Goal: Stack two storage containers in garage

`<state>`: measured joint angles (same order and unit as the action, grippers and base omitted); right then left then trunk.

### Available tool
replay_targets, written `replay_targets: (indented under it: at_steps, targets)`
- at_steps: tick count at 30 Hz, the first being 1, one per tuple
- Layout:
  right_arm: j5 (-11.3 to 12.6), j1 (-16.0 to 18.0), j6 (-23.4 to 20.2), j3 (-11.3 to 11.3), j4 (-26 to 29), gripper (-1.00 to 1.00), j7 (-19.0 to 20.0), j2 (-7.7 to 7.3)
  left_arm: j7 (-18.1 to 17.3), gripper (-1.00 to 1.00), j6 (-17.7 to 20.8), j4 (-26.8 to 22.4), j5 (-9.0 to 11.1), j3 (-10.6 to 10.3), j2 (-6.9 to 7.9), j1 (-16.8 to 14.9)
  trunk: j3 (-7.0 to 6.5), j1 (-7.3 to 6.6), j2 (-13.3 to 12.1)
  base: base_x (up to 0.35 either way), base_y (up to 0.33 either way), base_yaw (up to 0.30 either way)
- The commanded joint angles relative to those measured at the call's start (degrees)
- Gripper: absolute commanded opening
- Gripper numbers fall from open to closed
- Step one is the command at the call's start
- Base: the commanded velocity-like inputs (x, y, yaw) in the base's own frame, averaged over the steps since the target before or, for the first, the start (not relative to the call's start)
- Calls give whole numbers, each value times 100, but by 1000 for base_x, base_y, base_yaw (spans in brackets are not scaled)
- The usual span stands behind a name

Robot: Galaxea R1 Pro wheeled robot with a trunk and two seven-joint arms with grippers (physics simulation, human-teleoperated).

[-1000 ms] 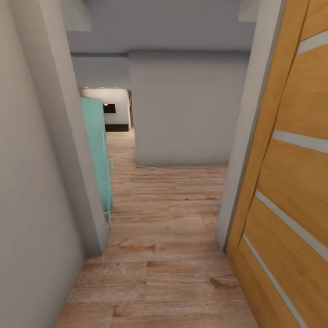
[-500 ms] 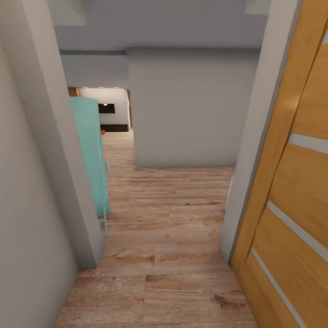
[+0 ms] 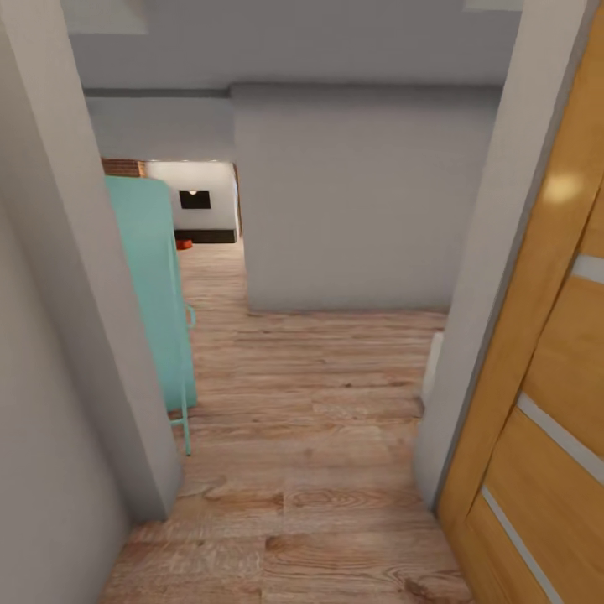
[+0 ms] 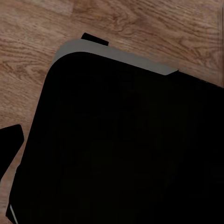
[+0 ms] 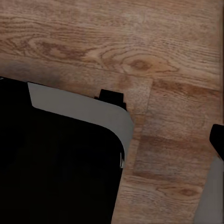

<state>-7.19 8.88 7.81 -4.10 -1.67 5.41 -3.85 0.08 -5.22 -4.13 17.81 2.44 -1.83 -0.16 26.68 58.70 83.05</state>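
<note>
A light wood-plank floor [image 3: 319, 436] runs through a grey-walled doorway, an orange slatted wooden door [image 3: 545, 377] at the right and a turquoise folded ironing board at the left. Far down the hall a small orange-red storage container [image 3: 183, 244] sits on the planks by a white wall. Whether either gripper's fingers are spread or pressed together cannot be told; both wrist views look down on a black, grey-edged robot base [image 4: 121, 149] over wood.

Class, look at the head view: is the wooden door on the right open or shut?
Open. The wooden door is swung aside along the right edge, and the wood-plank floor runs unobstructed through the doorway into the hallway beyond.

Soft even light, door [image 3: 560, 189] glare, mild blur
</note>
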Motion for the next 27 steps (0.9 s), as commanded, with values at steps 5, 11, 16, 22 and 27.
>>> replay_targets:
  at_steps: [5,11,16,22,27]
  targets:
    - [-19,8,34,-37,-18,100,4,-4,1,100,-14,0,12,20,-1,-2,5,3,3,324,0,0]
    - [-3,8,4,-35,-18,100,4,3,1,100,-14,0,12,27,0,-2,5,3,3,324,0,0]
    - [-8,8,-1,-44,-18,100,4,7,1,100,-16,0,7,29,-2,-2,5,3,3,324,0,0]
    - [-10,8,7,-61,-18,100,4,1,1,100,-14,-7,0,25,-2,-2,5,3,3,324,0,0]
    - [-13,8,9,-64,-18,100,4,6,1,100,-14,-9,-4,21,-2,-2,5,3,3,324,0,0]
